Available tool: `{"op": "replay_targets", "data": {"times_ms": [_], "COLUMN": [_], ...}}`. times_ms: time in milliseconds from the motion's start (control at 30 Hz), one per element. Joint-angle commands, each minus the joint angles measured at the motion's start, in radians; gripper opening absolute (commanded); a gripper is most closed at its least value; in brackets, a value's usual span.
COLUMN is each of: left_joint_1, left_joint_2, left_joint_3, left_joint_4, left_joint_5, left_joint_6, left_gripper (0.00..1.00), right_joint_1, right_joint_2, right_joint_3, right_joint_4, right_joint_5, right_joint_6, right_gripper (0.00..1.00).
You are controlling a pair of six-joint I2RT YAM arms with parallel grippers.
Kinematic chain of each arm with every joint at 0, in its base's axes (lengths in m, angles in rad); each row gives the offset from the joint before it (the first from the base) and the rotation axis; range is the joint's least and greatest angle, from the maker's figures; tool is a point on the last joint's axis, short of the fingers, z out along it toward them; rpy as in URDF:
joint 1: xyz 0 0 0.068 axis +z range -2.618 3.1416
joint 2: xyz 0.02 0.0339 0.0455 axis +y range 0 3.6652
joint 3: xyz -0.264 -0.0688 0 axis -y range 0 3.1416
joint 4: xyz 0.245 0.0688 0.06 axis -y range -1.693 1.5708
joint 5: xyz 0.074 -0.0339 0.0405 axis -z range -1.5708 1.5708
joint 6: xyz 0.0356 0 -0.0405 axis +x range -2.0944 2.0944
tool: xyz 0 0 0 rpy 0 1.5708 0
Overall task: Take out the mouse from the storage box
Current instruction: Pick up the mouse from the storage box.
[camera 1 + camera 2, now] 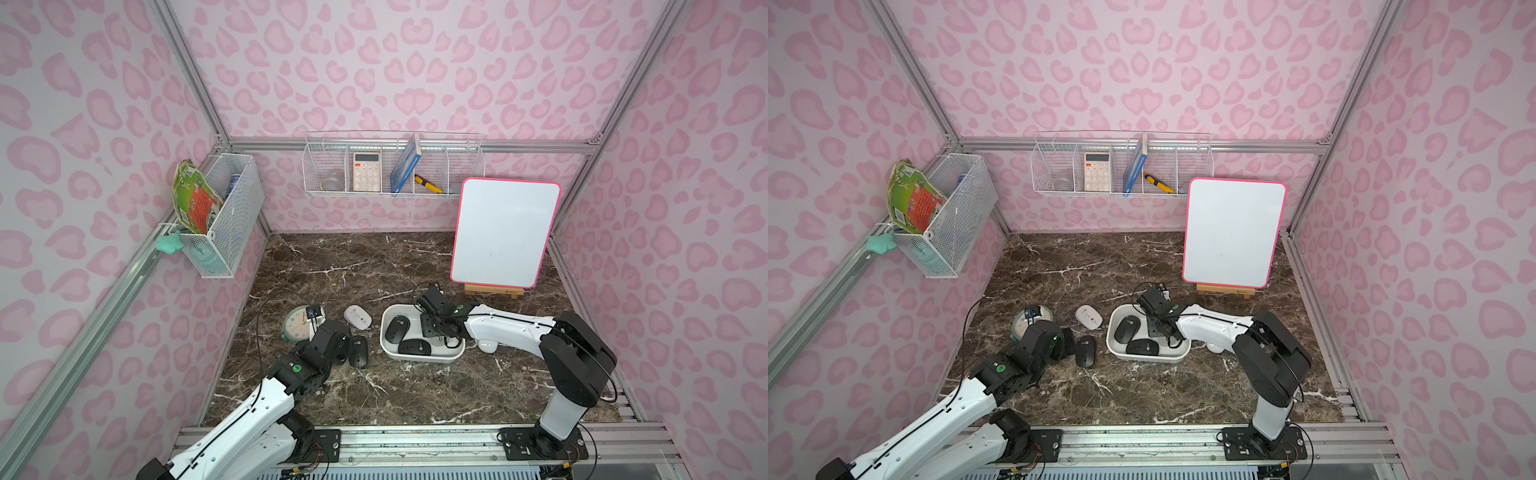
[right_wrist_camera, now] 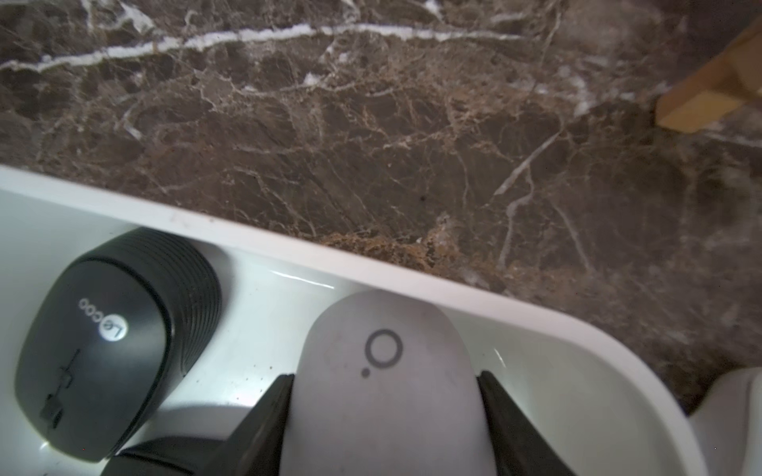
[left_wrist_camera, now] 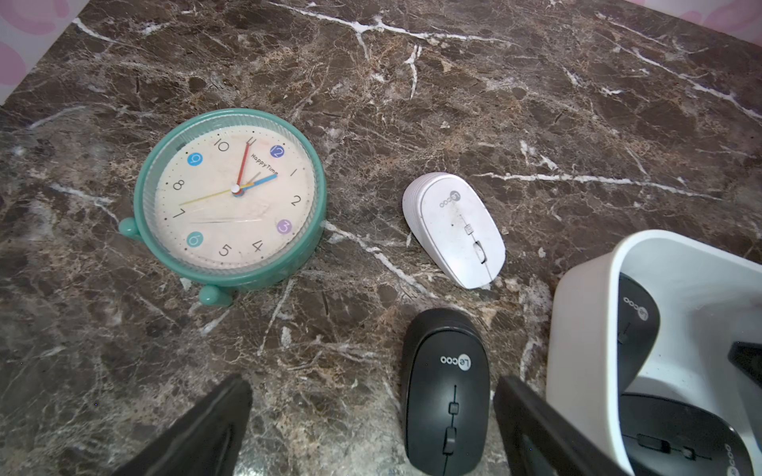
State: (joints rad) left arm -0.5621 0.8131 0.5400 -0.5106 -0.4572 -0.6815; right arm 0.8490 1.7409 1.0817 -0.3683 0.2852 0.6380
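My right gripper (image 2: 386, 375) is clamped on the pale mouse (image 2: 383, 404), fingers (image 2: 264, 420) against both flanks, at the 3 o'clock end of the storage box (image 1: 424, 358) in a top view. A black mouse (image 1: 397, 328) lies inside at 9 o'clock, a second black mouse (image 1: 414, 347) at 6. My left gripper (image 3: 371, 383) hangs wide open, empty, over the table (image 1: 374, 270) beyond the box's 9 o'clock side.

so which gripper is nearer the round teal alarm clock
Left. The left gripper hovers beside the round teal alarm clock; the right gripper is farther, inside the white plastic storage box, gripping a white oval mouse.
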Motion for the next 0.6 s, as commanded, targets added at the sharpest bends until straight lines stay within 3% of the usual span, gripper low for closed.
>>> {"op": "replay_targets", "data": {"times_ms": [0, 567], "left_joint_1": [0.002, 0.002], "left_joint_2": [0.006, 0.024], "left_joint_3": [0.003, 0.016], "left_joint_4": [0.013, 0.007], "left_joint_5": [-0.011, -0.005], "left_joint_6": [0.003, 0.002], "left_gripper": [0.97, 0.98], "right_joint_1": [0.001, 0.005], "right_joint_2": [-0.027, -0.395], "right_joint_3": [0.009, -0.164], "right_joint_4": [0.001, -0.137], "right_joint_5": [0.016, 0.083], "right_joint_6": [-0.024, 0.032], "right_gripper": [0.42, 0.41]}}
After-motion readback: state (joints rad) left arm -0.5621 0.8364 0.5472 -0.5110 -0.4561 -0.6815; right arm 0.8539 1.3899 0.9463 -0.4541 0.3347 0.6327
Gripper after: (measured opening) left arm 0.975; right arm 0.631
